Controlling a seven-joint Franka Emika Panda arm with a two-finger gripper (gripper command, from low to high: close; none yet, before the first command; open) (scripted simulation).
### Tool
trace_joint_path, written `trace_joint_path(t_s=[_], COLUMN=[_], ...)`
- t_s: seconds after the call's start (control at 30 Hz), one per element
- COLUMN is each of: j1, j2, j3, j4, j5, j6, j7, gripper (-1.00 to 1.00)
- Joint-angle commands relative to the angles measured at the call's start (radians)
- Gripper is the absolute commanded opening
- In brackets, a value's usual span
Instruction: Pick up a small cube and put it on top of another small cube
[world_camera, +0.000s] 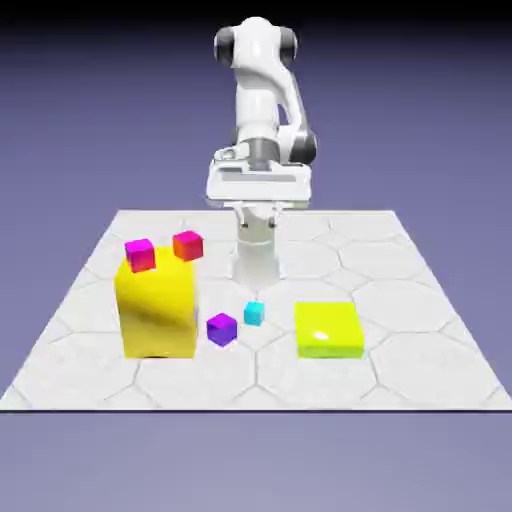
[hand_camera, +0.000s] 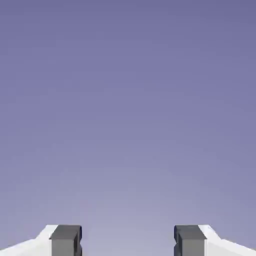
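A: Where is the tiny cyan cube (world_camera: 254, 313) the arm has to lift?

B: On the pale hexagon-tiled table (world_camera: 400, 350), in the open between the small purple cube (world_camera: 222, 328) and the flat lime-green square block (world_camera: 328, 331), near the purple one but not touching it. That leaves room for fingers on two sides, I'd judge.

A: And its target?

B: The small magenta-pink cube (world_camera: 140, 254) sits on the tall yellow block (world_camera: 157, 308), at the corner toward the exterior view's left, so the stack must go up high. A small orange-red cube (world_camera: 187, 245) stands just beside it.

A: The white two-finger gripper (hand_camera: 127, 241)?

B: Spread wide and empty; the hand view shows only blue-violet backdrop between the grey fingertips (hand_camera: 65, 239). It hasn't aimed down yet.
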Motion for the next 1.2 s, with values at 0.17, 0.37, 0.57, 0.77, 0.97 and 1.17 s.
trace_joint_path(t_s=[0.17, 0.37, 0.57, 0.77, 0.97, 1.17], j1=[-0.097, -0.194, -0.219, -0.249, -0.279, -0.265], j2=[0.168, 0.336, 0.440, 0.583, 0.725, 0.660], j3=[0.202, 0.405, 0.374, 0.312, 0.250, 0.278], j4=[-0.116, -0.231, -0.206, -0.159, -0.112, -0.133], j5=[-0.261, -0.522, -0.709, -0.969, -1.230, -1.110], j6=[-0.199, -0.397, -0.393, -0.373, -0.353, -0.362], j7=[-0.201, -0.402, -0.287, -0.100, 0.087, 0.001], gripper=[0.00, 0.00, 0.00, 0.00, 0.00, -1.00])
